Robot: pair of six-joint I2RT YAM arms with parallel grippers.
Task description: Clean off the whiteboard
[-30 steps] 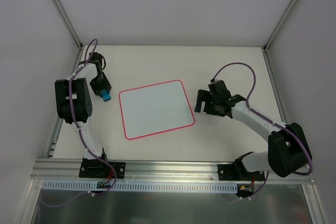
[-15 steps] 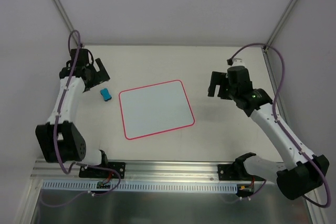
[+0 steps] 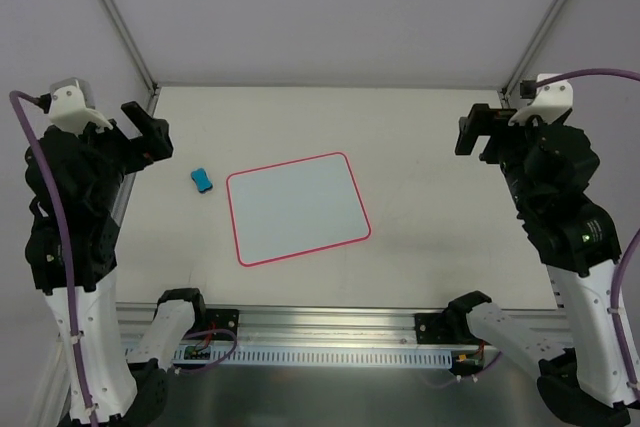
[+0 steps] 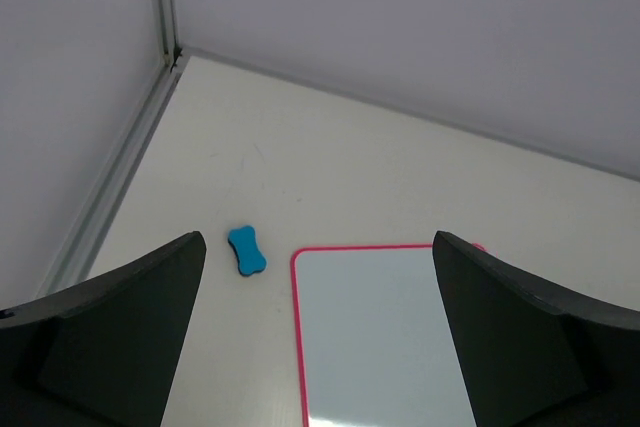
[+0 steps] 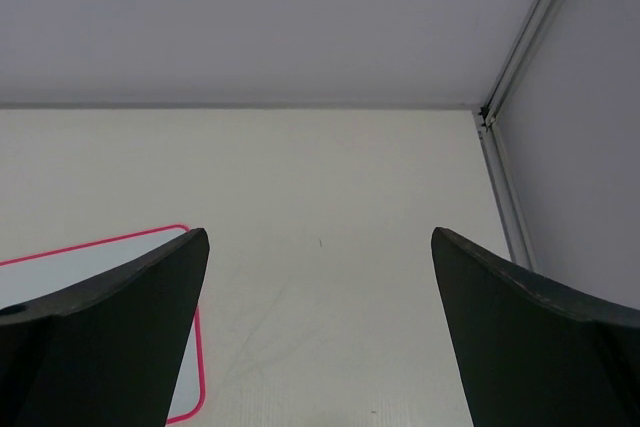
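Note:
The whiteboard (image 3: pixel 298 209) lies flat in the middle of the table, white with a pink-red border and no marks on it that I can see; it also shows in the left wrist view (image 4: pixel 385 337), and its corner shows in the right wrist view (image 5: pixel 60 272). A small blue eraser (image 3: pixel 201 179) (image 4: pixel 246 250) rests on the table just left of the board's far left corner. My left gripper (image 3: pixel 150 139) (image 4: pixel 318 237) hangs high over the table's left side, open and empty. My right gripper (image 3: pixel 478 137) (image 5: pixel 320 232) hangs high at the right, open and empty.
White walls close the table on three sides, with aluminium posts at the back corners (image 3: pixel 155 87) (image 3: pixel 505 90). A metal rail (image 3: pixel 320 322) with the arm bases runs along the near edge.
My left gripper opened and left the blue eraser on the table. Both arms then lifted high and drew back to their own sides. The board has not moved.

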